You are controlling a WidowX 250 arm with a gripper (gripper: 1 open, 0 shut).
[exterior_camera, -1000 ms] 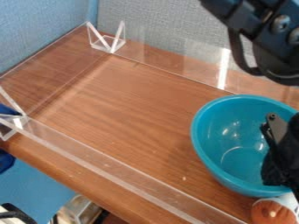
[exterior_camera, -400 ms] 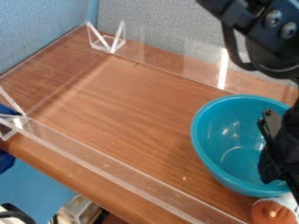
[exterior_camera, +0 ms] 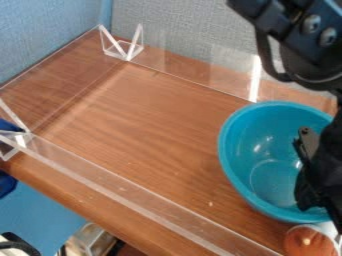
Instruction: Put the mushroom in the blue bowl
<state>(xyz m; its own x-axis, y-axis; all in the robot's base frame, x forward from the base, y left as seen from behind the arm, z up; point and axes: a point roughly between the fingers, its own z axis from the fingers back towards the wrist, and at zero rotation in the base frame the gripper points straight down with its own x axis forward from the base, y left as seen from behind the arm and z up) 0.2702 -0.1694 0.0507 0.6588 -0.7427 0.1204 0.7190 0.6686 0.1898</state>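
The blue bowl (exterior_camera: pixel 258 150) stands on the wooden table at the right, glossy teal and empty where I can see into it. Just in front of it, at the bottom right corner, sits the mushroom (exterior_camera: pixel 309 241); only its reddish-brown cap with pale spots shows. My black gripper (exterior_camera: pixel 318 192) points steeply down at the right edge of the picture, over the bowl's right side and just above the mushroom. I can't see whether its fingers are pressed together or have something between them. The picture's edge cuts off part of the gripper.
A low clear acrylic wall (exterior_camera: pixel 120 192) runs along the table's near edge, and another (exterior_camera: pixel 201 58) along the back with clear corner brackets (exterior_camera: pixel 123 45). The brown tabletop (exterior_camera: pixel 147 115) stretches left of the bowl. My arm's dark upper links (exterior_camera: pixel 301 40) hang over the back right.
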